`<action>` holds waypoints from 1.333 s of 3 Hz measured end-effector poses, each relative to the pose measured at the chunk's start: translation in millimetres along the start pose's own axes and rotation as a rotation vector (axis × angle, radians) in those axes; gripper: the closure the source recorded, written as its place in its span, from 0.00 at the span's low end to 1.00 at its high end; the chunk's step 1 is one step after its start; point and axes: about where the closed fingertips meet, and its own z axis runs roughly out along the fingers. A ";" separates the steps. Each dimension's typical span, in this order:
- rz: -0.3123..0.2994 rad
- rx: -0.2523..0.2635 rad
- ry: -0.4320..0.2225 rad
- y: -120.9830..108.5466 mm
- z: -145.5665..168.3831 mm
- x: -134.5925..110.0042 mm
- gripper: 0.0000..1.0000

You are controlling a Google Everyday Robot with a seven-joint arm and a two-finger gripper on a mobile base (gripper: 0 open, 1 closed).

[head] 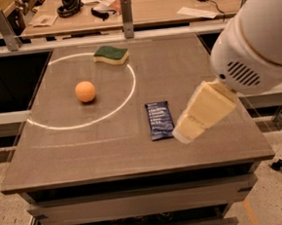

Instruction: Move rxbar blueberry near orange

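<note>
The rxbar blueberry, a flat dark navy wrapper with white text, lies on the grey table right of centre, its long side pointing away from me. The orange sits to its left and further back, inside a white circle line. My gripper, cream-coloured, hangs above the table just right of the bar's near end, coming down from the big white arm at the right. It holds nothing that I can see.
A yellow sponge with a green top lies at the back on the circle line. The table's front edge is close below the bar. A cluttered wooden desk stands behind the table.
</note>
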 end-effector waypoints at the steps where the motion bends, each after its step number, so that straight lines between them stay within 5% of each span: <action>1: 0.092 -0.004 0.076 5.7 39.8 -3.1 0.00; 3: 0.330 -0.051 0.134 13.0 103.5 -15.8 0.00; 4: 0.397 -0.068 0.080 16.0 122.9 -17.5 0.00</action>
